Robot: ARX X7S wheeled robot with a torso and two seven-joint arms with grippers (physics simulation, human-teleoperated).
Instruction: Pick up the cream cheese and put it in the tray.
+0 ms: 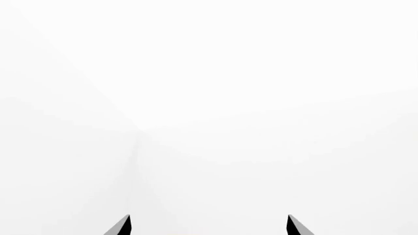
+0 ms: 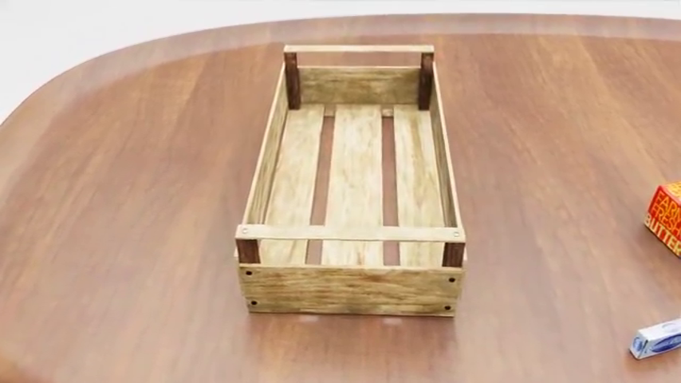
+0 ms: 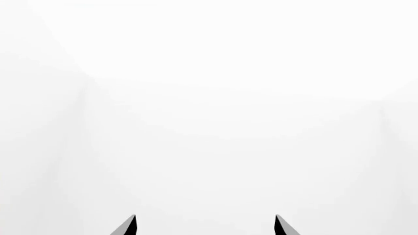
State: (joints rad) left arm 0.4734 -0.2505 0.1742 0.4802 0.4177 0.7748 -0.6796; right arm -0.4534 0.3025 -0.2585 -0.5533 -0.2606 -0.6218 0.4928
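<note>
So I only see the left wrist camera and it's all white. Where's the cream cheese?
Observer: The cream cheese lies on the wooden table, at the head view's right edge, partly cut off.
Operator: Is the tray near it?
Observer: The tray stands mid-table, apart from it, with nothing inside.
Operator: What's my other hand doing?
Observer: The right gripper faces blank white too, fingertips spread apart, holding nothing.
</note>
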